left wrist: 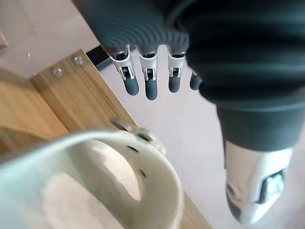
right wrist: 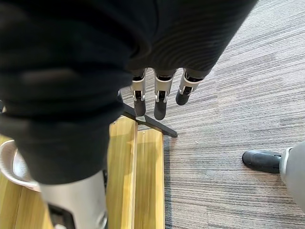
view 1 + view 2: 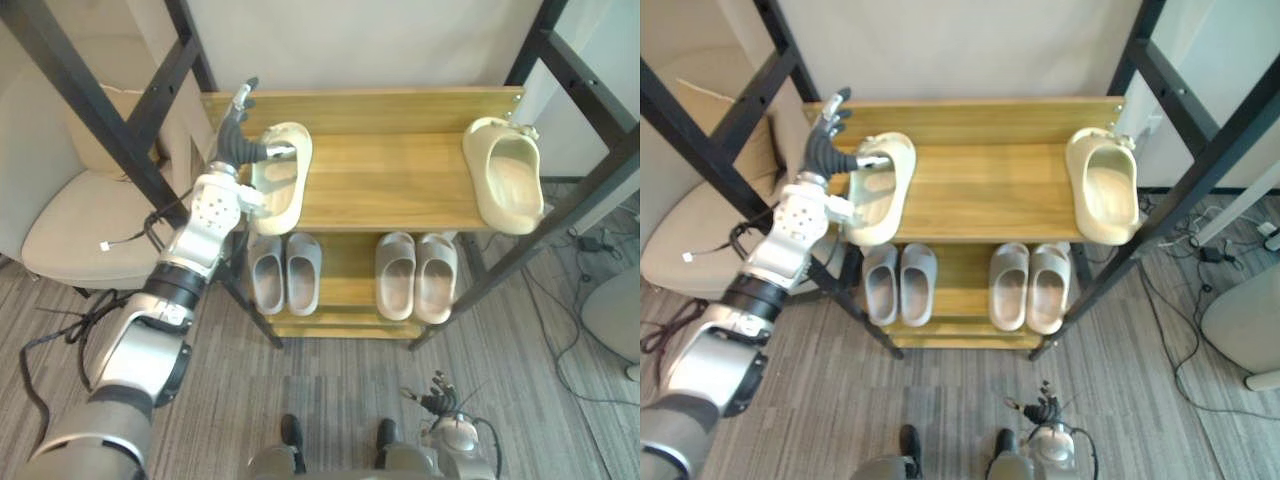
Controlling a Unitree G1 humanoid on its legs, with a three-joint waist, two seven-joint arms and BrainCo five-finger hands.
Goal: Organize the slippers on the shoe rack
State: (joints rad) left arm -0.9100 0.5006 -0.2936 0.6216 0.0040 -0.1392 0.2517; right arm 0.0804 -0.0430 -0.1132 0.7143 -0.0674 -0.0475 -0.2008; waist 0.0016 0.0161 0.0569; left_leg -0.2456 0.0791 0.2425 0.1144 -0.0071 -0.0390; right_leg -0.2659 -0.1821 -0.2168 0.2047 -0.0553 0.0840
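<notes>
My left hand [image 3: 234, 143] is at the left end of the shoe rack's top shelf [image 3: 390, 185], fingers straight and a little spread, just beside 1 cream slipper [image 3: 285, 185]. The 2nd cream slipper [image 3: 507, 182] lies at the right end, well apart. My right hand [image 3: 438, 398] hangs low, fingers relaxed.

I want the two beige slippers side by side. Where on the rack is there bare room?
The top shelf is bare wood between the left beige slipper and the right beige slipper, likely room for both. The left robot hand crowds its left end. The lower shelf is crowded: left grey pair, right grey pair, a narrow gap between.
</notes>
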